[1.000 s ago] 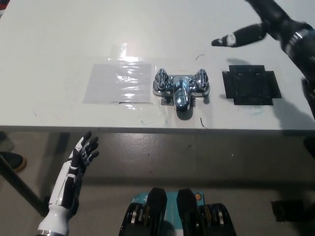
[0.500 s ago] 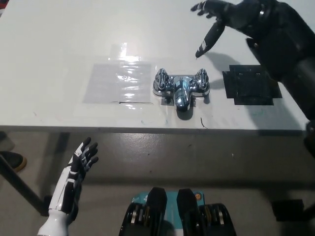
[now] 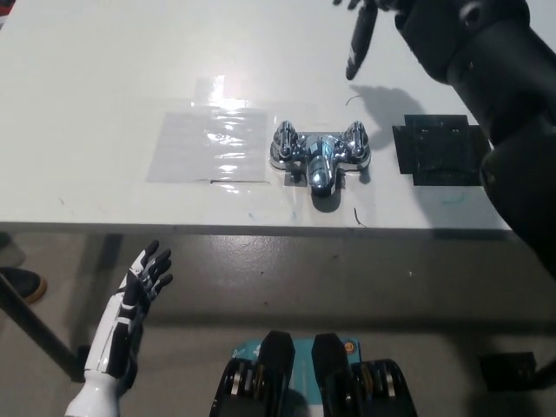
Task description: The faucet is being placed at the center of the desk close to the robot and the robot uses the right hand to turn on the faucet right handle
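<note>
A chrome faucet [image 3: 320, 156] stands on the white desk [image 3: 104, 87], near its front edge and about the middle. Its right handle [image 3: 355, 141] and its left handle [image 3: 286, 142] flank the spout, which points toward me. My black right hand [image 3: 369, 22] is high above the desk, behind and a little right of the faucet at the picture's top edge, apart from it, fingers spread and hanging down, holding nothing. My white left hand [image 3: 143, 276] rests below the desk's front edge at the lower left, fingers apart and empty.
A clear taped sheet [image 3: 208, 143] lies flat left of the faucet. A black tape square [image 3: 439, 149] lies right of it, partly under my black right arm [image 3: 495, 95]. A dark shoe [image 3: 19, 282] shows on the floor at far left.
My right arm has swung in from the right, and the hand has moved toward the picture's top, now partly cut off. The left hand shifted slightly. The faucet has not moved.
</note>
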Motion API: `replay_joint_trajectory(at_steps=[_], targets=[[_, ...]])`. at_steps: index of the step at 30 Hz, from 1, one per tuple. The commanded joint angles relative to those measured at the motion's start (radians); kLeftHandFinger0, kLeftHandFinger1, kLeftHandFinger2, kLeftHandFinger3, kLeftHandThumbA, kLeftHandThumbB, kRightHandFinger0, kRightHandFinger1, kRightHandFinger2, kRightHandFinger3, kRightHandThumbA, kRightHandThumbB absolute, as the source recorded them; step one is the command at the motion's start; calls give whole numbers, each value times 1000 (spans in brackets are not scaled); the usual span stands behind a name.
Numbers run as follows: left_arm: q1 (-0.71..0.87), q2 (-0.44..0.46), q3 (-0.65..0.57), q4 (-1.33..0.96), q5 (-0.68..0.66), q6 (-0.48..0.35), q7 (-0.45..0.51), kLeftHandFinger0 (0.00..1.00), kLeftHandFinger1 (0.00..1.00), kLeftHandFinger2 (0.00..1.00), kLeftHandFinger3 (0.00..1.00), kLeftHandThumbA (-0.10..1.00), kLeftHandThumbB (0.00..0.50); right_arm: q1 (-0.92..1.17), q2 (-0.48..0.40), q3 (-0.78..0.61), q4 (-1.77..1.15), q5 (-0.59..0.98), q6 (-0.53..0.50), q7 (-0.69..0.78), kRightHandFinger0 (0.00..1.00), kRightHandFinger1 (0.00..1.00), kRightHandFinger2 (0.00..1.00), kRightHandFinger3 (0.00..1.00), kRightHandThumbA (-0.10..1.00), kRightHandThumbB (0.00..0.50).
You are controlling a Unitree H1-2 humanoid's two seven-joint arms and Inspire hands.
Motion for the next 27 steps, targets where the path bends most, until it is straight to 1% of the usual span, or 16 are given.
replay_joint_trajectory(at_steps=[1,5,6,8,9,11,13,14,15,16,18,19,21,23,25,27], targets=[[-11,4,3,-28,0,-50,-3,1000,1000,1000,1000,1000,245,-65,7,-8,9,-42,-29,23,1000,1000,1000,1000,1000,181],[-15,0,4,-29,-1,-47,0,1000,1000,1000,1000,1000,237,-63,13,-20,14,-43,-22,11,1000,1000,1000,1000,1000,185],[-15,-1,4,-26,0,-54,0,1000,1000,1000,1000,1000,234,-61,16,-23,16,-46,-1,-5,1000,1000,1000,1000,1000,202],[-13,1,4,-28,8,-52,3,1000,1000,1000,1000,1000,239,-55,18,-26,14,-53,2,-22,1000,1000,1000,1000,1000,210],[-10,-1,5,-35,13,-43,8,1000,1000,1000,1000,1000,245,-53,22,-17,16,-66,13,-40,1000,1000,1000,1000,1000,240],[-11,1,7,-36,14,-43,8,1000,1000,1000,1000,1000,245,-52,26,-19,21,-68,19,-32,1000,1000,1000,1000,1000,249],[-10,0,7,-36,8,-45,5,1000,1000,1000,1000,1000,248,-47,26,-19,24,-70,13,-18,1000,1000,1000,1000,1000,245],[-8,-2,5,-37,9,-49,6,1000,1000,1000,1000,1000,256,-39,27,-24,26,-67,12,-10,1000,1000,1000,1000,1000,223],[-8,-1,6,-38,8,-51,5,1000,1000,1000,1000,1000,258,-35,26,-28,27,-64,8,-4,1000,1000,1000,1000,1000,217],[-9,0,6,-38,11,-51,5,1000,1000,1000,1000,1000,258,-33,25,-37,28,-56,-1,9,1000,1000,1000,1000,1000,180],[-11,4,7,-37,11,-53,4,1000,1000,1000,1000,1000,261,-20,22,-56,31,-43,-13,26,1000,1000,1000,1000,1000,148],[-11,4,7,-37,11,-54,4,1000,1000,1000,1000,1000,262,-18,21,-61,30,-44,-17,25,1000,1000,1000,1000,1000,144],[-7,5,6,-49,14,-37,4,1000,1000,1000,1000,1000,255,-1,23,-89,32,-31,-2,14,1000,1000,1000,1000,1000,141],[-10,4,5,-47,17,-42,5,1000,1000,1000,1000,1000,252,9,27,-103,32,-35,14,-17,1000,1000,1000,1000,1000,168],[-12,6,6,-47,18,-43,5,1000,1000,1000,1000,1000,249,27,27,-94,27,-59,-17,-31,1000,1000,1000,1000,1000,158],[-11,1,7,-53,17,-35,8,1000,1000,1000,1000,1000,259,35,32,-87,29,-71,-1,-37,1000,1000,1000,1000,1000,189]])
